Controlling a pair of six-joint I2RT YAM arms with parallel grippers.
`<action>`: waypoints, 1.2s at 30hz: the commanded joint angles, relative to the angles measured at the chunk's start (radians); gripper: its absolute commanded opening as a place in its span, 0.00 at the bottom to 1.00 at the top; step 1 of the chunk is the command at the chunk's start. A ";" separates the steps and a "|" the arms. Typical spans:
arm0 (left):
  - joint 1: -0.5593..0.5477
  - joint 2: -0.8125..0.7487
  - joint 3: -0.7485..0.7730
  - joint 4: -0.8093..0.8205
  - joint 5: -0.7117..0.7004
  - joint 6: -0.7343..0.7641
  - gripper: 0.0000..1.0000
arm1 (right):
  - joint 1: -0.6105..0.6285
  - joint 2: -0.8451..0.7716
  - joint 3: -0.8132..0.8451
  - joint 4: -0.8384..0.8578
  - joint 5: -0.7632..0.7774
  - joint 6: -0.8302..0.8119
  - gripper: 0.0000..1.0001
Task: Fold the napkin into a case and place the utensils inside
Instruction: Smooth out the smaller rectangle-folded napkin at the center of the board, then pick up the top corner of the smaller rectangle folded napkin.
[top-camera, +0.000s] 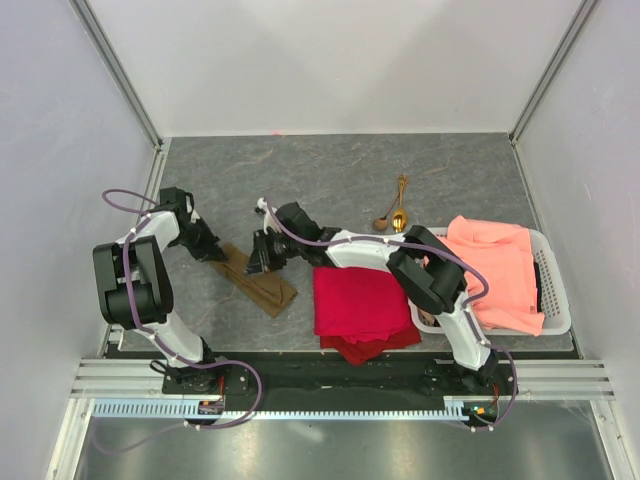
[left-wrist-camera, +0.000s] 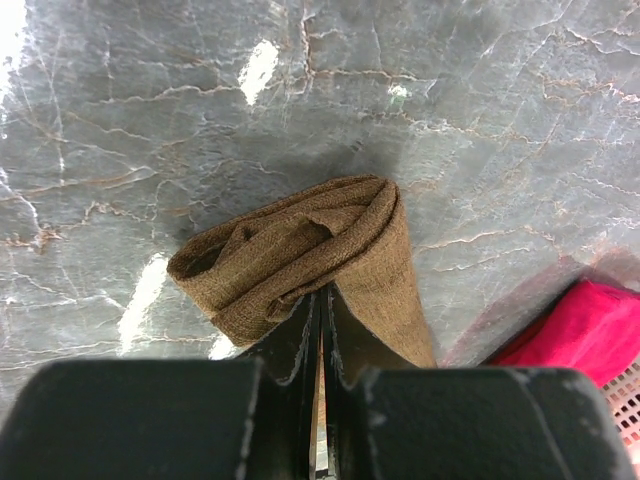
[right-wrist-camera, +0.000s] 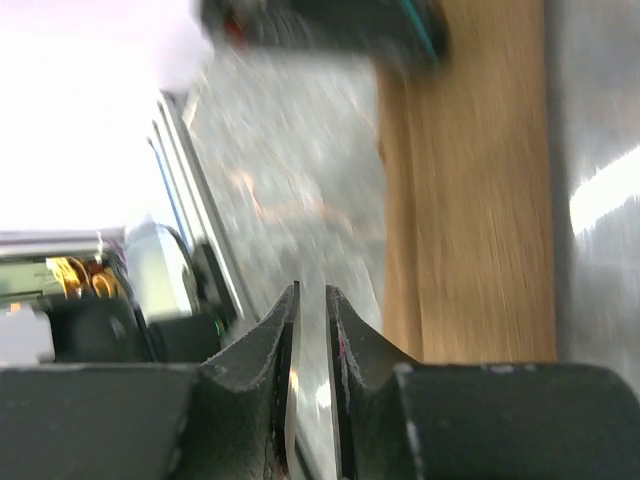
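From my end the desk (top-camera: 330, 170) is a grey marble-look slab with pale veins, boxed in by plain white walls (top-camera: 330, 60) on the left, back and right. Aluminium posts (top-camera: 120, 70) run up the corners, and there's a slotted metal rail (top-camera: 320, 408) along the bottom edge. Overhead light leaves bright glare patches (left-wrist-camera: 258, 68) on the stone.

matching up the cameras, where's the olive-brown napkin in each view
top external: napkin left of centre, a slanted folded strip between the two arms' ends.
left wrist: centre, bunched at the tips of the left gripper.
right wrist: blurred brown strip, upper right, probably it.
shared landmark: grey marbled table, in all three.
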 joint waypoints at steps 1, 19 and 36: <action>0.009 -0.020 0.027 0.027 0.036 0.046 0.07 | 0.003 0.148 0.149 0.000 -0.008 -0.019 0.23; 0.019 -0.308 -0.021 0.031 -0.024 -0.039 0.23 | -0.005 0.128 0.154 -0.095 0.037 -0.181 0.25; 0.180 -0.351 -0.107 0.010 -0.014 -0.101 0.19 | -0.023 0.305 0.520 -0.144 0.028 -0.233 0.46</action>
